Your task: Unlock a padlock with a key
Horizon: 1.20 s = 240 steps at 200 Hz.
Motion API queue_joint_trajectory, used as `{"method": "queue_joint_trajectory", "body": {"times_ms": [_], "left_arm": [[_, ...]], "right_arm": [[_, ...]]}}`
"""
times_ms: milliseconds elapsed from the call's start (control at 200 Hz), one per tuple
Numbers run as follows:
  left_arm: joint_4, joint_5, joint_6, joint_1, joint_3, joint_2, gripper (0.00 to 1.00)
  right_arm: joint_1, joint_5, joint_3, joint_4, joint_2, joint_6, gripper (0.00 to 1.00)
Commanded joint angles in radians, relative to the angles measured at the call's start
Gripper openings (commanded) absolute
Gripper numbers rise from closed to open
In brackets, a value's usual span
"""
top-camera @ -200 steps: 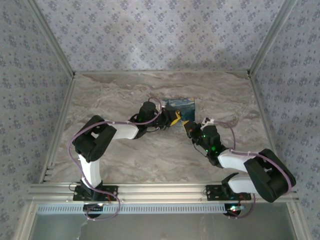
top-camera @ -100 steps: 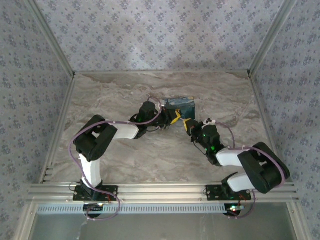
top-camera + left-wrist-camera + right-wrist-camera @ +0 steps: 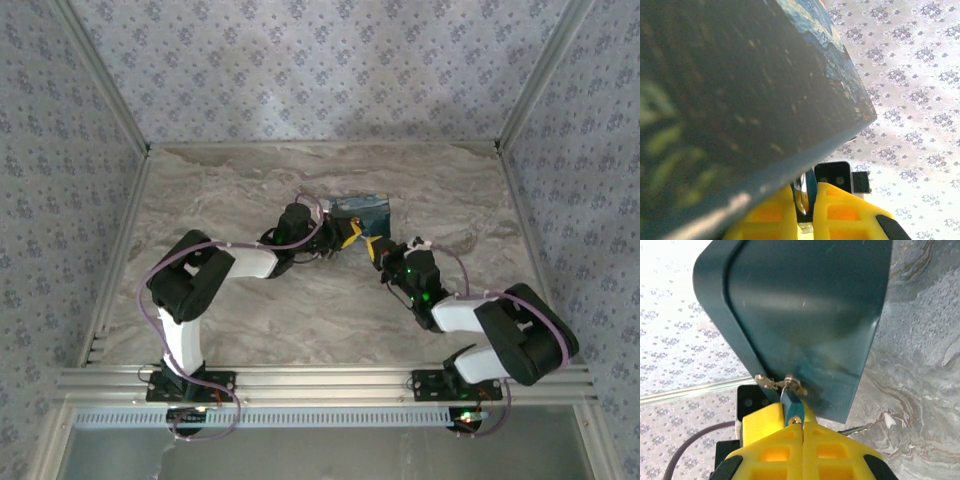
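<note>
Right wrist cam: padlock pinched, key not in yet

Biggest worry imo is the key going in crooked. The left gripper has its yellow fingers nearly together on the small blue padlock. So little of it sits in the pinch that a slightly off-angle push could twist it round or pop it out. Second worry: the padlock dangles from the brass hasp on the dark blue box. A sideways shove from either arm could swing it or drag the box across the table, and then the keyhole isn't where it was lined up. Can't actually see the keyhole, so alignment is a guess.

Where things sit: the small blue padlock is right at the box's lower edge. Its top is hooked into the hasp and its body is clamped between the closed fingers of the left gripper. From above, both grippers meet just in front of the box, nearly touching each other
</note>
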Motion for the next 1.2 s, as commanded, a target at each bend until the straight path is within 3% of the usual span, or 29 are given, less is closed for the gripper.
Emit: {"method": "queue_joint_trajectory", "body": {"times_ms": [0, 330, 670, 859, 994, 1194], "left_arm": [[0.062, 0.065, 0.000, -0.035, 0.009, -0.014, 0.08], [0.064, 0.074, 0.000, -0.039, 0.007, -0.021, 0.05], [0.085, 0.126, 0.000, -0.074, 0.015, -0.035, 0.00], [0.109, 0.139, 0.000, -0.077, -0.005, -0.055, 0.00], [0.126, 0.147, -0.012, -0.078, 0.002, -0.055, 0.00], [0.103, 0.176, 0.003, -0.096, 0.040, -0.054, 0.00]], "right_arm": [[0.025, -0.006, 0.041, -0.036, -0.036, -0.052, 0.00], [0.022, 0.025, 0.056, -0.113, -0.085, -0.150, 0.00], [-0.015, -0.049, 0.125, -0.077, -0.005, -0.179, 0.00], [-0.065, -0.099, 0.109, 0.019, 0.026, -0.088, 0.00], [-0.074, -0.181, 0.163, -0.052, 0.023, -0.132, 0.00], [-0.073, -0.176, 0.173, -0.071, 0.035, -0.154, 0.00]]}}
